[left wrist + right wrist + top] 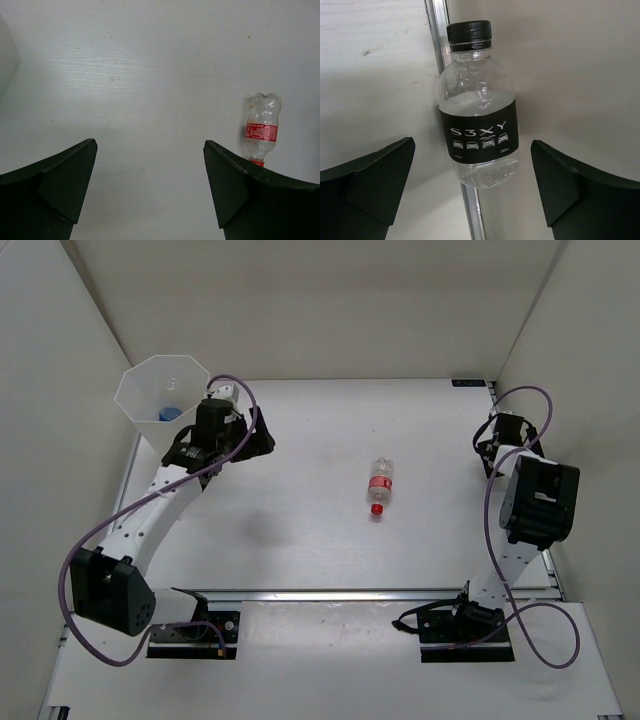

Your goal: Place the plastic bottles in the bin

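Two bottles show outside the bin (160, 390). A red-cap bottle (380, 485) lies on its side mid-table, well apart from both arms. A black-cap bottle (477, 105) sits at the right edge, over the metal rail (436, 30) at the foot of the side wall. Whether it stands or lies you can't tell from the wrist view, and the top view hides it behind the arm. Something blue (170, 413) rests low inside the bin, too small to identify.

Your right gripper (473, 142) is spread wide and empty. The black-cap bottle is lined up ahead of the gap, and neither finger touches it. Your left gripper (150, 145) is also spread wide and empty, near the bin, looking across bare table (150, 75) toward the red-cap bottle.

My read is that the step in hand is the right arm's reach for the black-cap bottle. Bring the fingers forward until they straddle the dark label, then close across the body. Mind the rail and wall: a finger may catch on the metal, and a round bottle can roll or slip aside if nudged off-centre. Once you have it, the carry runs across the whole table to the bin at far left. The red-cap bottle looks like the left arm's job.
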Controlling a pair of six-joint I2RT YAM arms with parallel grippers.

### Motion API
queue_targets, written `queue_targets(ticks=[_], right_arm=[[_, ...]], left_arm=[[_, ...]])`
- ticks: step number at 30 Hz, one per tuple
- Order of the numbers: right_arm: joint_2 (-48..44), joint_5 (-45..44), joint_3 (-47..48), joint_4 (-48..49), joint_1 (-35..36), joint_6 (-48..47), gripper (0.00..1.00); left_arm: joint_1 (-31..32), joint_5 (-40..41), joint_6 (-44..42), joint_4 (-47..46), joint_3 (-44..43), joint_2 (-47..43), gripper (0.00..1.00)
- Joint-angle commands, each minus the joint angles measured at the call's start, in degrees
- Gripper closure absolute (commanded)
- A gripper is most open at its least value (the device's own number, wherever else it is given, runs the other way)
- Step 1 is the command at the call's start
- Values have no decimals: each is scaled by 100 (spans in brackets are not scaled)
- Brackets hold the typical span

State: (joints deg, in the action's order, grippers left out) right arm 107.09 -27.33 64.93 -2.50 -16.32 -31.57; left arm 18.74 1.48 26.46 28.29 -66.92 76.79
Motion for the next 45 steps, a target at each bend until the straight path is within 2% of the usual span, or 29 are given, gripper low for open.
queue_targets(ticks=[1,8,9,14,18,20,22,23,24,26,27,30,33,37,39,41,42,45], right_arm=[[93,-290,64,514,-73,28,2],[444,-817,47,971,-161,-7,14],[488,-887,64,1075,-205,-24,18],[663,-633,73,1076,-197,-42,22],[831,-572,90,963,-12,-34,50],[884,-615,230,708,75,81,52],[840,-712,214,672,164,221,70],[779,-747,231,663,233,291,72],[657,-765,231,620,295,292,77],[402,-651,345,375,436,476,99],[183,-624,424,252,541,555,100],[-425,191,669,-712,918,1187,100],[-1092,1499,645,-1111,1558,1881,100],[-1620,2687,978,-1770,2351,2664,99],[-1944,3870,794,-1632,2658,2945,100],[-2156,4489,505,-1500,2993,3130,100],[-2244,5161,434,-1455,3194,3322,100],[-2420,5973,144,-981,3618,3806,100]], left_arm=[[-55,-25,97,71,143,-349,1],[-151,213,193,124,249,-657,2],[-169,239,237,159,275,-709,2],[-187,353,246,352,267,-815,2],[-195,398,325,361,346,-1017,1],[-292,485,369,388,363,-1201,1],[-336,512,386,440,337,-1263,1],[-327,486,404,423,328,-1324,1],[-310,511,387,457,285,-1316,1],[-275,354,352,423,223,-1316,2],[-222,362,412,370,205,-1299,1],[6,309,561,133,162,-1107,1],[410,214,519,36,-233,-633,1],[858,63,439,-70,-883,263,1],[1069,11,378,-262,-1304,564,1],[1254,-25,360,-447,-1517,862,1],[1385,19,343,-535,-1631,959,1],[1501,64,369,-728,-1842,1215,1]])
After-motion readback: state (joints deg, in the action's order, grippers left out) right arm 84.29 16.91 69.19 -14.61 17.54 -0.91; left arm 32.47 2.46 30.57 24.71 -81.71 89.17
